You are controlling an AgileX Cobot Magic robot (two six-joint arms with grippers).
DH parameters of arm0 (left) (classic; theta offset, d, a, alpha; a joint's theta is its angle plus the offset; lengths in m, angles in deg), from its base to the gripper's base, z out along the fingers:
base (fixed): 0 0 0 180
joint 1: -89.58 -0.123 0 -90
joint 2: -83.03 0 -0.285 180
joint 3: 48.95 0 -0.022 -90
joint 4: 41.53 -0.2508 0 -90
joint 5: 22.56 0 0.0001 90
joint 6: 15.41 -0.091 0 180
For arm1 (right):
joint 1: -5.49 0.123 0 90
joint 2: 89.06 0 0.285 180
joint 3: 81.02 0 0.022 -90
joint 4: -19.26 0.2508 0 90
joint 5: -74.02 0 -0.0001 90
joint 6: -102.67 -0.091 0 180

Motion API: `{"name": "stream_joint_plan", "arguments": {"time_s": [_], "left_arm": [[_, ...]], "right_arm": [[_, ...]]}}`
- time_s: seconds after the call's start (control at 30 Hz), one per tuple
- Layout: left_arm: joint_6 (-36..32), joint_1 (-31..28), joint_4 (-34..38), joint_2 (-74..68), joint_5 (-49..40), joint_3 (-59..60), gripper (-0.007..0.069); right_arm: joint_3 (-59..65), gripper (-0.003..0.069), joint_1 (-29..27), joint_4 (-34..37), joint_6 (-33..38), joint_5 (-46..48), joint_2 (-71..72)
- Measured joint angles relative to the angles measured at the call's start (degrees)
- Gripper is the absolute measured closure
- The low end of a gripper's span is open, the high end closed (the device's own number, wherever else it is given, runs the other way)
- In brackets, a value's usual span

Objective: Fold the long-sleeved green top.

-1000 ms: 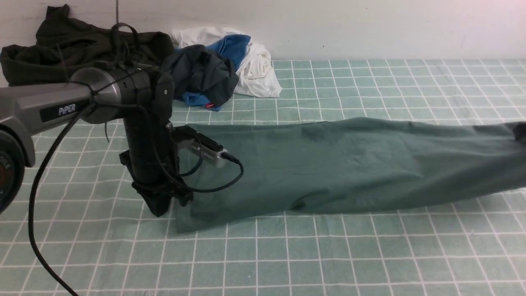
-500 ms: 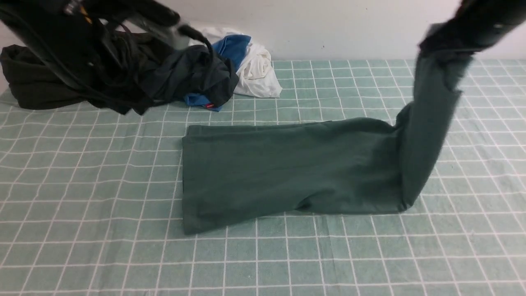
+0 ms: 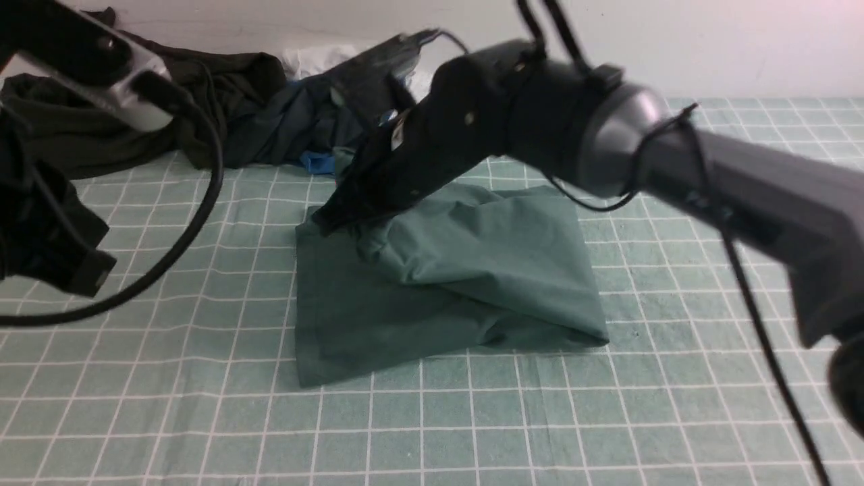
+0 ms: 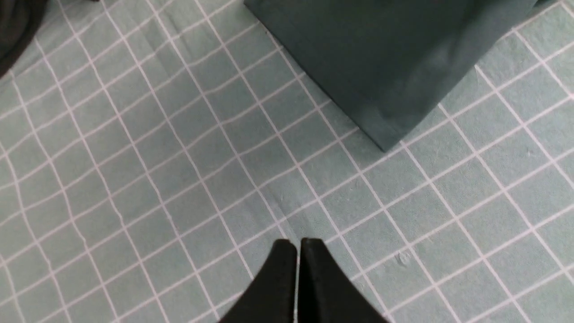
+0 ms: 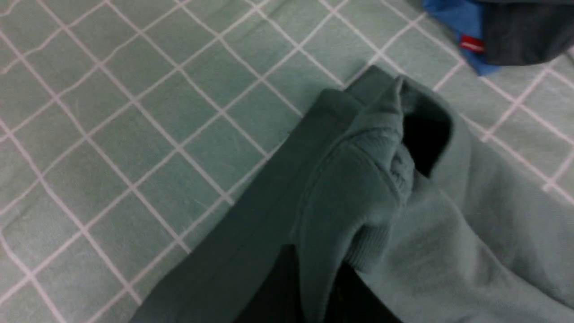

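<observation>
green top [image 3: 472,270] now half as long

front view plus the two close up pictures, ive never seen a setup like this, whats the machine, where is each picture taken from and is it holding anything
This is a robot with two arms, each ending in a two-fingered gripper. The front view comes from a camera between the arms, looking forward over a green checked cloth. The other two pictures come from small cameras on each wrist, looking out past that arm's fingers.

On the cloth lies a green top, doubled over on itself. Behind it, by the wall, is a heap of other clothes.

The right gripper is closed on a ribbed edge of the green top, at the top's far left corner. The left gripper is closed and holds nothing. It hangs over bare cloth beside the top.
</observation>
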Motion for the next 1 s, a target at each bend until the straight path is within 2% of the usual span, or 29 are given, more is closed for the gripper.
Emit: {"name": "stream_joint_plan", "arguments": {"time_s": [0.1,0.13,0.17,0.2,0.23,0.3,0.33,0.37,0.4,0.57,0.8,1.0], "left_arm": [[0.2,0.0,-0.1,2.5,0.6,3.8,0.0628],[0.2,0.0,-0.5,4.1,1.5,5.7,0.0628],[0.2,0.0,-0.6,4.3,1.6,5.9,0.0628],[0.3,0.0,-1.0,5.6,2.1,7.1,0.0628],[0.3,0.0,-1.3,6.2,2.7,7.6,0.0628],[0.5,0.0,-1.9,7.0,2.9,8.1,0.0628],[0.5,0.0,-2.0,7.1,2.9,8.2,0.0628],[1.1,0.0,-2.2,7.6,3.2,8.7,0.0628],[1.5,0.0,-2.2,7.7,3.4,9.0,0.0628],[3.3,0.0,-2.3,7.8,5.9,11.3,0.0628],[7.1,0.0,-2.3,15.0,13.5,19.7,0.0628],[7.8,0.0,-2.4,29.9,13.0,28.1,0.0628]], "right_arm": [[-2.0,0.0589,0.6,2.5,-0.4,-1.2,-3.5],[-3.8,0.0533,0.6,4.8,-0.4,-1.1,-4.4],[-4.0,0.0526,0.6,4.8,-0.4,-1.0,-4.5],[-6.0,0.0445,0.5,5.8,-0.2,0.1,-4.6],[-7.4,0.0397,0.4,5.8,0.2,1.4,-4.4],[-10.4,0.0308,-0.3,4.3,0.6,5.4,-3.8],[-10.7,0.0308,-0.3,4.1,0.6,5.8,-3.8],[-12.5,0.0250,-1.1,1.4,0.4,9.5,-3.4],[-12.8,0.0232,-1.6,-0.3,-0.4,10.9,-3.3],[-12.9,0.0202,-2.5,-6.9,-5.2,16.8,-6.6],[-13.1,0.0200,-0.9,-7.1,-5.8,19.7,-14.2],[-18.4,0.0200,-0.9,-5.6,-1.8,24.5,-6.7]]}}
